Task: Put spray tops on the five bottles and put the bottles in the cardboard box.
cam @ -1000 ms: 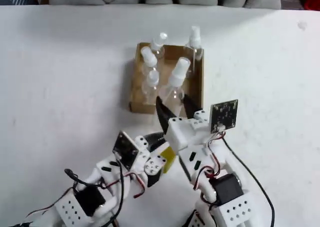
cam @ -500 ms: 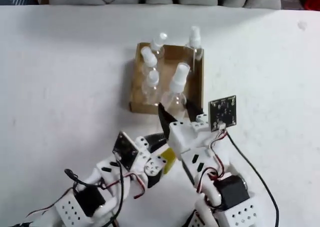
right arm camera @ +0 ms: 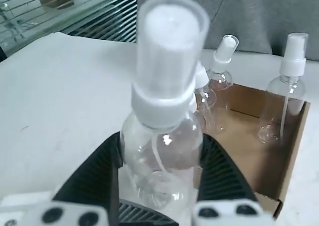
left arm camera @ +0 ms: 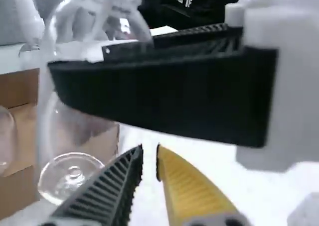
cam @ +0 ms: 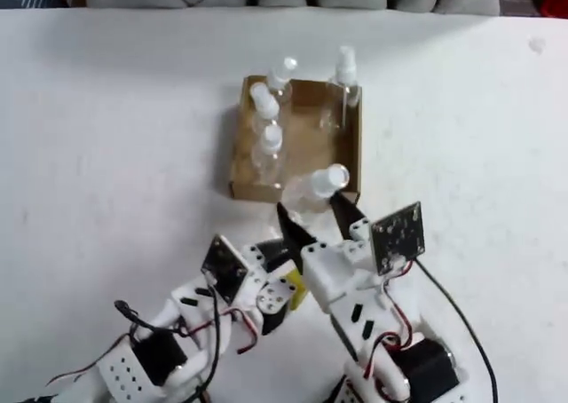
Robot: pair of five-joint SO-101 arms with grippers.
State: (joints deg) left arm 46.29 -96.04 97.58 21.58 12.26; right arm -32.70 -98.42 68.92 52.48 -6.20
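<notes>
High view: I see the cardboard box (cam: 351, 154) at the middle of the white worktop (cam: 115, 137), at 12 o'clock from both arms. Four bottles (cam: 269, 144) with spray tops stand in it, three along its 9 o'clock wall and one in the 1 o'clock corner. A fifth, the tilted bottle (cam: 318, 186), leans over the 5 o'clock corner with its cap pointing toward 2 o'clock. The right tool (cam: 315, 215) sits at the box's 6 o'clock edge, its black fingers on either side of that bottle's lower part. The left tool (cam: 286, 274) lies at 7 o'clock of it, low over the worktop.

Left wrist view: my left tool (left arm camera: 148, 155) has its black and yellow fingers drawn almost together, with nothing between them. Beyond, one black finger of the right tool crosses the tilted bottle (left arm camera: 75, 136), with the box (left arm camera: 17, 94) behind.

Right wrist view: my right tool (right arm camera: 160, 149) is closed against the tilted bottle (right arm camera: 162, 136), both fingers touching its clear body below the capped spray top. The box (right arm camera: 295, 136) lies past it at 2 o'clock, with other bottles standing inside.
</notes>
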